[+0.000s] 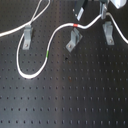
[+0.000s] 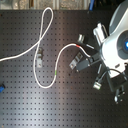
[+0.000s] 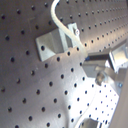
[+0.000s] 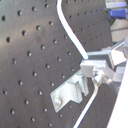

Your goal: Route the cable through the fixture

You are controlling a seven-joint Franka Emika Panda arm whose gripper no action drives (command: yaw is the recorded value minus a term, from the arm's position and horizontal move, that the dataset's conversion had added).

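Observation:
The white cable point(image 1: 31, 75) lies in loops on the black perforated board. Its green band point(image 1: 46, 51) sits left of the middle fixture point(image 1: 74, 40), and its red band point(image 1: 76, 24) is just above that fixture. From the red band the cable rises toward my gripper point(image 1: 101, 14) at the top edge, then drops off to the first exterior view's right. In the second wrist view my gripper point(image 4: 92, 70) appears shut on the cable point(image 4: 70, 30), close above a metal fixture point(image 4: 70, 92). The first wrist view shows the cable point(image 3: 62, 25) running to my gripper.
Two more metal fixtures stand on the board, a left fixture point(image 1: 27, 36) with the cable passing it and a right fixture point(image 1: 107, 32) below my gripper. The robot's white body point(image 2: 117, 47) fills the second exterior view's right. A small blue object point(image 2: 1, 89) lies at the second exterior view's left edge.

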